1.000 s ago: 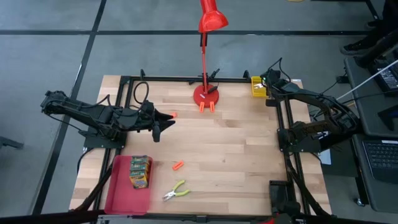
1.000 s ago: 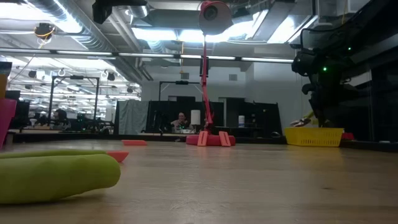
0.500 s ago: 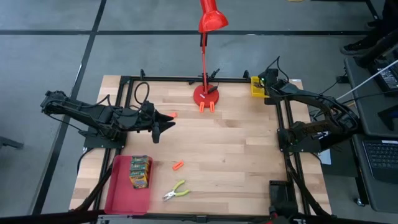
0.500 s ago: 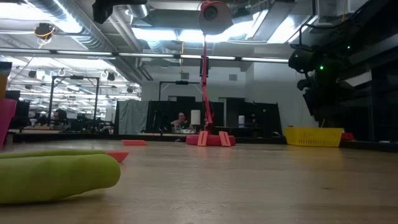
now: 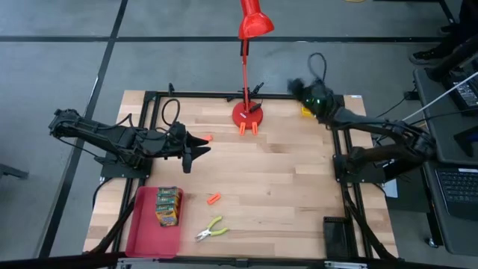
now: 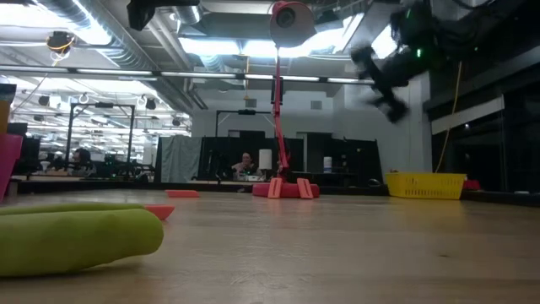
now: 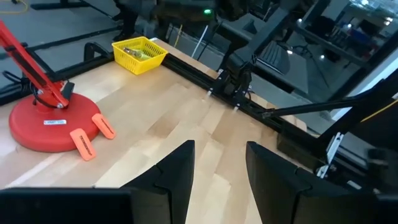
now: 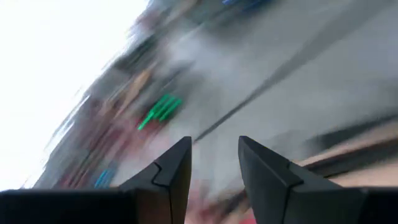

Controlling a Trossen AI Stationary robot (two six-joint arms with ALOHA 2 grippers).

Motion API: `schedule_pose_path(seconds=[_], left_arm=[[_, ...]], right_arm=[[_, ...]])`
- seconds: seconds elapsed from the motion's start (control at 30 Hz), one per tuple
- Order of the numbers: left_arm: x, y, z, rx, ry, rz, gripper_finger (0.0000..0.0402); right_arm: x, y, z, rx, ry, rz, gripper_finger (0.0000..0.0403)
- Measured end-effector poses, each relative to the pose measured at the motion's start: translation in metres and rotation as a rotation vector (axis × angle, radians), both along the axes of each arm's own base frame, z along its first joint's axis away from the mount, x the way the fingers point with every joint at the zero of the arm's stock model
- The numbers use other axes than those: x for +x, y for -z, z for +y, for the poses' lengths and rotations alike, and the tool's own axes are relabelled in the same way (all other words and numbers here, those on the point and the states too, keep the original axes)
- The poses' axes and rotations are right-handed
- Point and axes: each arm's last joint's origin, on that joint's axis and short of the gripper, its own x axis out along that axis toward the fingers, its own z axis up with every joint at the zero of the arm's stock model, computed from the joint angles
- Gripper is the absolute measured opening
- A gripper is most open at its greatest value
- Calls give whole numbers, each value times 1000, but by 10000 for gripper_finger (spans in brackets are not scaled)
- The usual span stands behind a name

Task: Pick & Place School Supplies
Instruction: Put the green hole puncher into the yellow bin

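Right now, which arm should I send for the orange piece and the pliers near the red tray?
Left. The left gripper hovers open on the tray's side of the table, nearer the orange piece and the pliers. The right gripper is raised at the far corner by the yellow basket.

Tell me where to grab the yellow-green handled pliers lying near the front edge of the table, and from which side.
Take the pliers across the two yellow-green handles, near the pivot, coming straight down from above. They lie flat on the bare table with open wood all round, so the fingers probably fit either side. The metal jaws look too thin for a sure hold. The left pincer is nearer and open.
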Motion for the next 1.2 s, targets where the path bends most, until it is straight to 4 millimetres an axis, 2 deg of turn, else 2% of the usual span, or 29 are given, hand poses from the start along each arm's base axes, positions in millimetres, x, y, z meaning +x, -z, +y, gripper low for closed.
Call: schedule_pose_path(seconds=[0.1, 0.23, 0.37, 0.5, 0.63, 0.83, 1.0, 1.2], left_arm=[[0, 1, 1, 24, 2, 13, 141], [-2, 8, 1, 12, 61, 94, 141], [-7, 20, 0, -39, 136, 229, 141], [-11, 24, -8, -42, 189, 278, 141], [-15, 28, -18, -21, 239, 326, 141], [-9, 43, -44, -67, 370, 425, 141], [5, 69, -75, -91, 428, 535, 141], [26, 91, -114, -182, 396, 543, 141]], right_arm=[[29, -14, 34, -177, -440, -8, 136], [51, -12, 85, -223, -884, 27, 136], [60, -9, 127, -220, -1094, 129, 136], [72, -10, 163, -238, -1268, 293, 136], [90, -11, 189, -282, -1373, 385, 136], [110, -10, 203, -221, -1377, 395, 136], [108, -12, 212, -175, -1374, 371, 136], [95, -26, 226, -166, -1413, 320, 136]])
